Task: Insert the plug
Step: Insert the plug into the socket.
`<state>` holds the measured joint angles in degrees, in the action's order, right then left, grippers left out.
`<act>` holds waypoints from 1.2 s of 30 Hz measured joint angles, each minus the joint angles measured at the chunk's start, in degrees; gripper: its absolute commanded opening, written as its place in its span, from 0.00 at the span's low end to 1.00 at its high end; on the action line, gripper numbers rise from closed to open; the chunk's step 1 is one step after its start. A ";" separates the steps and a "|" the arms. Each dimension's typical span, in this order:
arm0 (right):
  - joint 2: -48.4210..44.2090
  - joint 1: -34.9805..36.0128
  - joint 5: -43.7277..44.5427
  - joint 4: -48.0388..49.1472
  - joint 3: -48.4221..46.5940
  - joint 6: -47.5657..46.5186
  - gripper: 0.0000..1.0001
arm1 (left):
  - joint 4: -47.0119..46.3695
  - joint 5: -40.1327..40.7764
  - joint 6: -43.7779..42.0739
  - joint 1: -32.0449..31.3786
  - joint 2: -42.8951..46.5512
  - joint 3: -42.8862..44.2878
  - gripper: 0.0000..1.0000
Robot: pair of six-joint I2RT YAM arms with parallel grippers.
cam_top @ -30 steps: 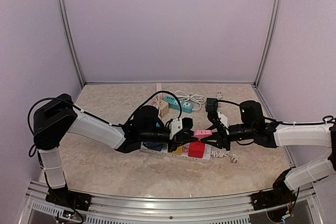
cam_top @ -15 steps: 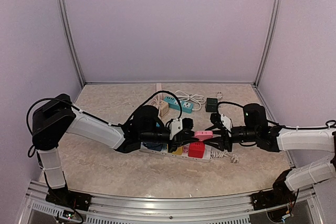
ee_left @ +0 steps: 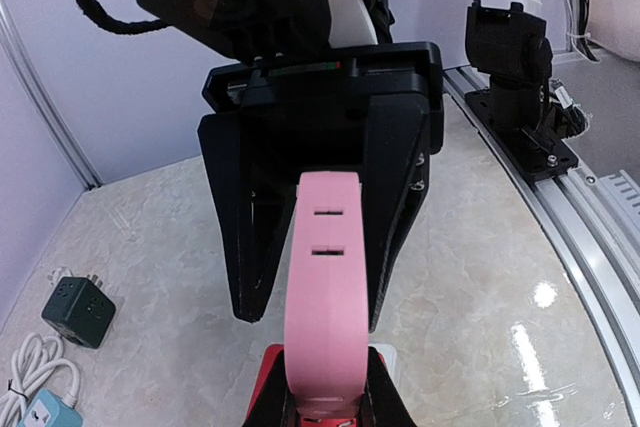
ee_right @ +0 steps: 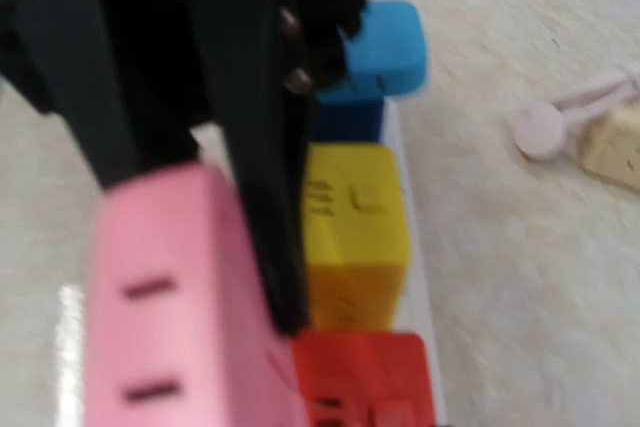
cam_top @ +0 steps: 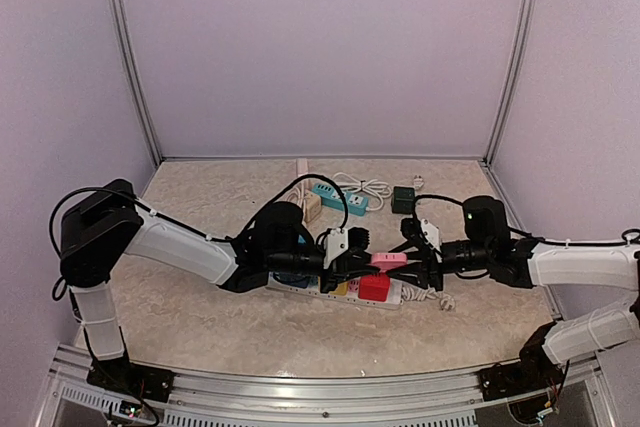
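Left pincer [cam_top: 362, 259] is clamped shut on one end of the pink plug [ee_left: 322, 297], holding it roughly level over the red cube [cam_top: 374, 287] on the white power strip [cam_top: 393, 297], about mid-table. Right pincer [ee_left: 312, 315] straddles the plug's other end, a finger on each side. Can't tell if it's actually squeezing, since its wrist view is pretty blurry.

White-shelled arms [cam_top: 185, 247], black joints, looping black cables [cam_top: 300, 182], and black wedge-fingered hands [ee_left: 305, 312].
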<state>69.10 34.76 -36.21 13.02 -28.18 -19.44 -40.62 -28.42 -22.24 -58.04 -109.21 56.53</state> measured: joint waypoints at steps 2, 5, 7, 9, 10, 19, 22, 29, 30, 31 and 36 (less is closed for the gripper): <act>0.09 0.02 -1.86 -0.61 -0.90 -0.04 0.39 | 0.04 -0.09 -0.04 -0.09 0.17 0.00 0.00; 1.01 0.52 -3.52 -1.62 -2.62 -0.52 0.32 | 0.02 0.04 -0.04 -0.04 0.39 0.02 0.00; 1.75 0.85 -4.15 -2.01 -3.34 -0.81 0.26 | 0.02 0.22 -0.07 0.00 0.52 0.02 0.00; 2.08 1.29 -4.57 -2.36 -3.58 -1.05 0.17 | 0.07 0.26 -0.07 -0.02 0.52 0.02 0.00; 2.10 1.53 -4.74 -2.47 -3.58 -1.11 0.13 | 0.11 0.31 0.00 -0.02 0.52 0.02 0.00; 2.10 2.21 -5.11 -3.34 -3.61 -4.50 0.00 | 1.51 -1.11 2.56 0.24 0.85 0.02 0.00; 2.21 2.23 -5.07 -2.99 -3.48 -4.31 0.00 | 1.62 -1.05 2.56 0.24 0.85 0.02 0.10; 4.00 1.60 -4.98 1.05 -2.62 -0.79 0.00 | 1.73 1.86 -1.09 0.22 1.14 -0.13 0.54; 4.37 1.49 -5.01 1.36 -2.62 -0.46 0.00 | 1.92 2.34 -1.66 0.31 1.42 -0.24 0.54; 5.05 1.14 -5.25 1.86 -2.64 -0.13 0.00 | 2.43 2.78 -2.23 0.46 1.90 -0.44 0.53; 8.17 0.31 -6.32 3.50 -2.86 1.09 0.00 | 6.47 3.23 -4.00 1.53 4.68 -0.68 0.51</act>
<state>77.28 35.07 -42.52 16.51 -31.05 -18.35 -34.15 -25.19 -26.24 -56.51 -104.53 55.86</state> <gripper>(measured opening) 0.142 0.523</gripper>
